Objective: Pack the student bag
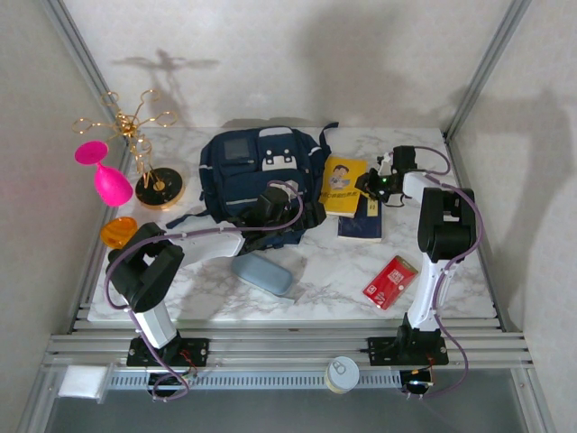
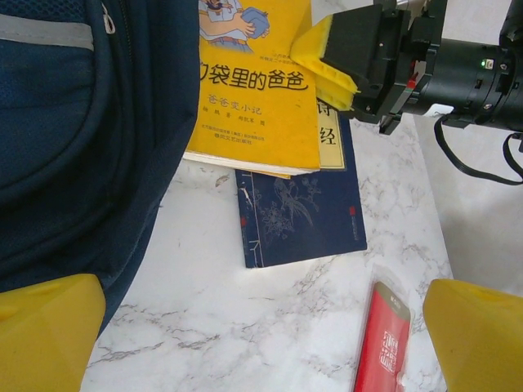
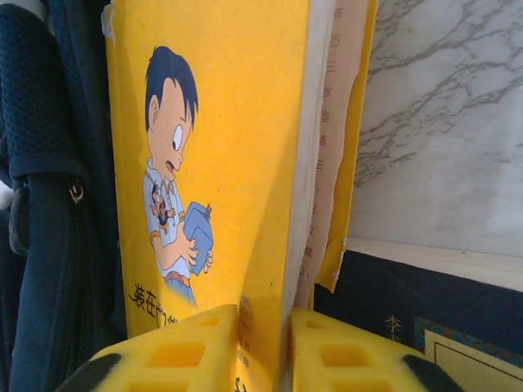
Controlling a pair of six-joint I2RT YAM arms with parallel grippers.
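The student bag (image 1: 257, 171) lies at the back middle of the marble table, navy with pale trim; its side also fills the left of the left wrist view (image 2: 73, 139) and the right wrist view (image 3: 49, 204). Right of it a yellow book (image 1: 343, 185) with a cartoon boy on the cover rests partly on a navy booklet (image 1: 361, 225). My right gripper (image 3: 263, 347) is shut on the yellow book's (image 3: 221, 147) edge, one pad on each side. My left gripper (image 2: 261, 343) hangs open over the bag's front right part, holding nothing.
A red packet (image 1: 390, 280) lies front right and a grey-blue case (image 1: 262, 273) front middle. At the left stand a gold wire stand (image 1: 149, 153), a pink goblet (image 1: 108, 176) and an orange disc (image 1: 118, 231). A white can (image 1: 342, 373) sits on the front rail.
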